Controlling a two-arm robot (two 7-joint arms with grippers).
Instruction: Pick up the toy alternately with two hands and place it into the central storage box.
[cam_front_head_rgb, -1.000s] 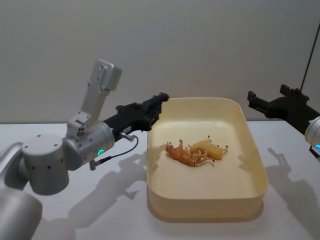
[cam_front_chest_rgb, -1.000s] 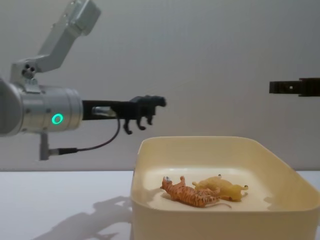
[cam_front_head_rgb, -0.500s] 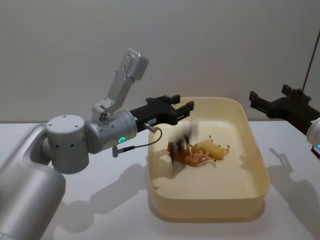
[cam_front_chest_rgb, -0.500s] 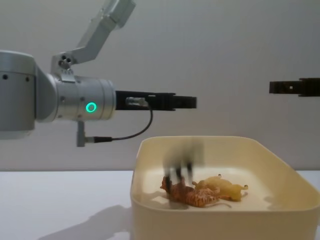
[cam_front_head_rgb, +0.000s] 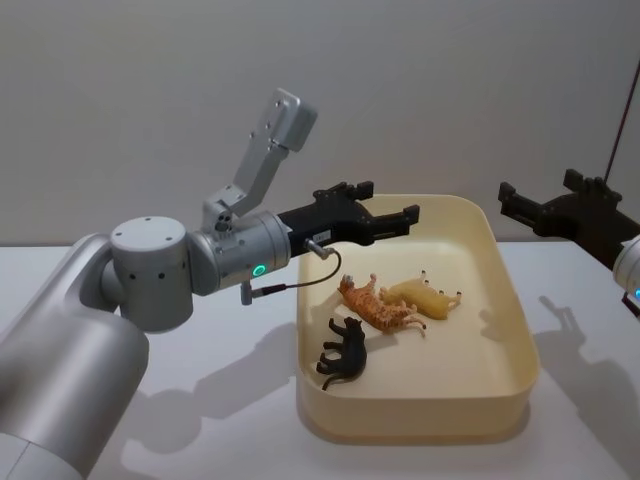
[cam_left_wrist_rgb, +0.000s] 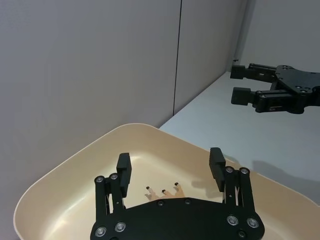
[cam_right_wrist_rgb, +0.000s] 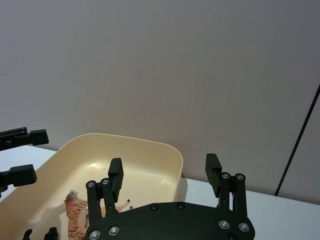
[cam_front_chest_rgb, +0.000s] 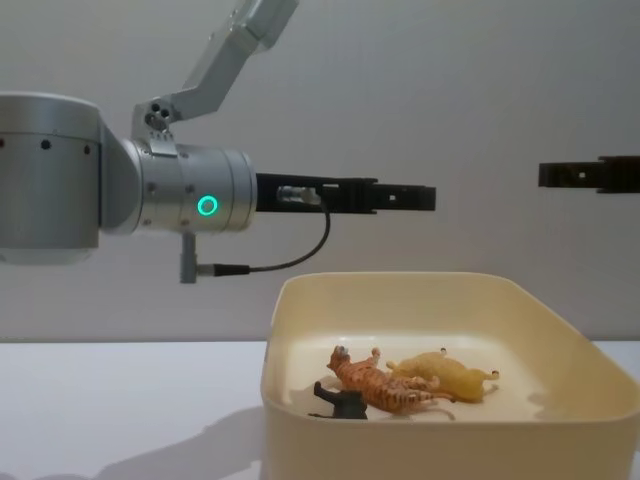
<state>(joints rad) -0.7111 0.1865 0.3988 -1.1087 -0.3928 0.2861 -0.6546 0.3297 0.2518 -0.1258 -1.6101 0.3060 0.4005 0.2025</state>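
Observation:
The black toy animal (cam_front_head_rgb: 343, 352) lies on its side inside the cream-yellow storage box (cam_front_head_rgb: 520, 330), near the box's left wall. An orange tiger (cam_front_head_rgb: 378, 305) and a yellow animal (cam_front_head_rgb: 425, 298) lie beside it. My left gripper (cam_front_head_rgb: 392, 200) hangs open and empty above the box's back left part, well above the toys. In the left wrist view the left gripper (cam_left_wrist_rgb: 170, 159) holds nothing between its fingers. My right gripper (cam_front_head_rgb: 540, 195) hovers open to the right of the box, also empty (cam_right_wrist_rgb: 164, 164). In the chest view the black toy (cam_front_chest_rgb: 342, 402) rests against the tiger (cam_front_chest_rgb: 385, 385).
The box stands on a white table (cam_front_head_rgb: 150, 420) in front of a plain grey wall. A thin dark seam in the wall rises at the far right behind the right arm. The left arm's silver wrist (cam_front_chest_rgb: 190, 205) with its green light reaches in from the left.
The left gripper moved right over the box and opened. The black toy fell from it and now lies on the box floor beside the tiger. The right gripper stayed put.

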